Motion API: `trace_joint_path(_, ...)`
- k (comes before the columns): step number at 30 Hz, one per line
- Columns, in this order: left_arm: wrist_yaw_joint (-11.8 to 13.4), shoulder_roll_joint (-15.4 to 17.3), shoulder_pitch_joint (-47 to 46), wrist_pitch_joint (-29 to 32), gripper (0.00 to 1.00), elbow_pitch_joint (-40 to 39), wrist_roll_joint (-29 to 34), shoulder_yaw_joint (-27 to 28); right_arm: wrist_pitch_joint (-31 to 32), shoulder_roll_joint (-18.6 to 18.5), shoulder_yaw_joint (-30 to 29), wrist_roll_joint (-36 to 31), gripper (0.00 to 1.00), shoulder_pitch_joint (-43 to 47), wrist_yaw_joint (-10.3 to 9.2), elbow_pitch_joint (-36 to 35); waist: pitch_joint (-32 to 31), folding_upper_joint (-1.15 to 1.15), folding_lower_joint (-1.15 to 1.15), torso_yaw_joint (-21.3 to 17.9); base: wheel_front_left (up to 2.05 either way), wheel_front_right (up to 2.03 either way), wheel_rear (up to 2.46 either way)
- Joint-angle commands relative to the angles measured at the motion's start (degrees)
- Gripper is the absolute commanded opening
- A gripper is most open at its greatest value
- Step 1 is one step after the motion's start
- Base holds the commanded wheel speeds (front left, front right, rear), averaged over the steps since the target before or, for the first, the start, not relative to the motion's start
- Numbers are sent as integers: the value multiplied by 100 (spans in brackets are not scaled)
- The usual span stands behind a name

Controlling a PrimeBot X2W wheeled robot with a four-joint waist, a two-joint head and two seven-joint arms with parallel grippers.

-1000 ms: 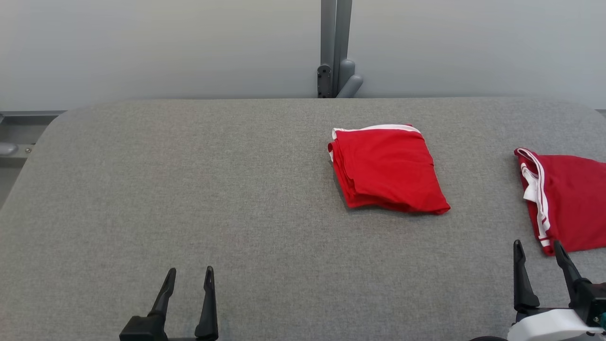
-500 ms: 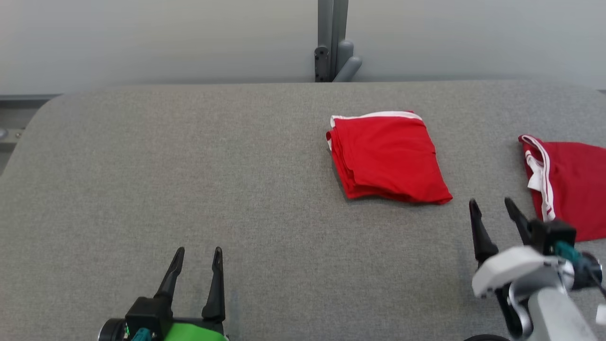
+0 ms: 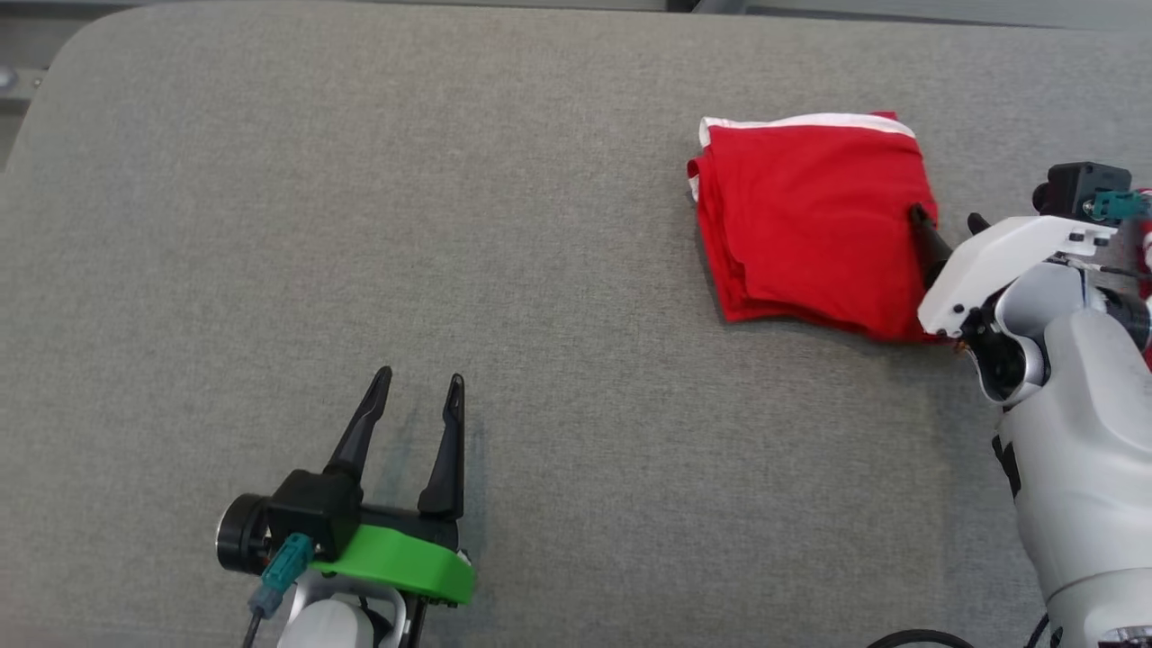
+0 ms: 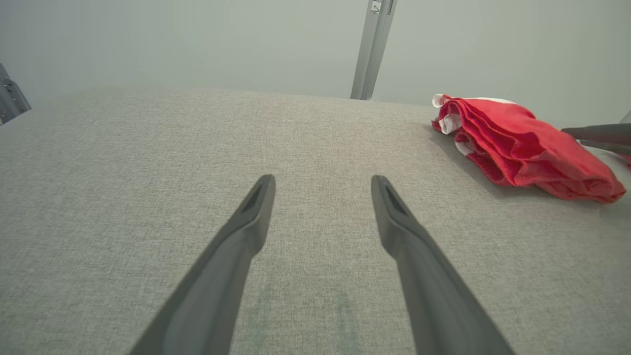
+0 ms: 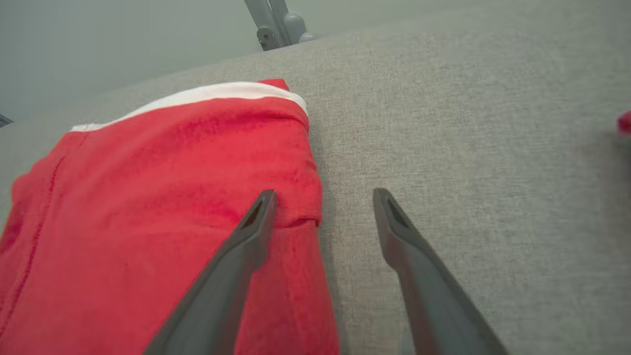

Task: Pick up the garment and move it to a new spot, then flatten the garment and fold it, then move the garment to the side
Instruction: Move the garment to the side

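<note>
The garment (image 3: 810, 216) is a red folded bundle with a white band along its far edge, lying on the grey table (image 3: 270, 180) right of centre. It also shows in the left wrist view (image 4: 517, 143) and the right wrist view (image 5: 172, 197). My right gripper (image 3: 947, 219) is open at the garment's right edge. In the right wrist view, this gripper (image 5: 324, 196) has one finger over the red cloth and the other over bare table. My left gripper (image 3: 420, 376) stands open and empty over the table at the lower left, well clear of the garment (image 4: 321, 180).
A second piece of red and white cloth (image 3: 1145, 243) peeks out behind my right arm at the right edge. A grey post (image 4: 372, 49) rises behind the table's far edge. The table's left half is bare fabric.
The head camera has tilted down. My right gripper has gone from beside the right-hand cloth to the folded garment's right edge. The left gripper has come a little further forward. Both stay open.
</note>
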Motion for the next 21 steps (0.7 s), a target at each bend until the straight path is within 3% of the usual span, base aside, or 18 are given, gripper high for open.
trace_joint_path(1, 12, 6, -147, -15, 100, 1, -29, -38, 41, 58, 1, 225, 100, -168, 0, 183, 492, 67, 0, 497, 0, 0, 0)
trace_joint_path(5, 100, 5, -243, -14, 100, 7, -110, -138, 4, 72, -59, 573, 100, -429, -3, 901, 532, 67, 0, 581, 0, 0, 0)
trace_joint_path(6, 130, 7, -235, -14, 100, -3, -119, -115, -9, 145, -28, 683, 11, -456, -1, 992, 517, 67, 0, 549, 0, 0, 0)
trace_joint_path(7, 154, 8, -217, -14, 100, -18, -118, -86, -21, 200, 78, 793, 0, -478, 0, 1008, 502, 67, 0, 505, 0, 0, 0)
trace_joint_path(13, 219, 7, 25, -14, 100, -64, -36, 166, -186, 31, 619, 1750, 0, -267, -2, 202, 210, 67, 0, 4, 0, 0, 0)
trace_joint_path(16, 171, 7, 118, -14, 100, -90, 20, 242, 59, -454, 814, 2034, 0, 133, -5, -448, 78, 67, 0, -247, 0, 0, 0)
trace_joint_path(21, 116, 7, 107, -14, 100, -142, 101, 243, 726, -1308, 644, 2045, 0, 547, -1, -1260, 95, 67, 0, -512, 0, 0, 0)
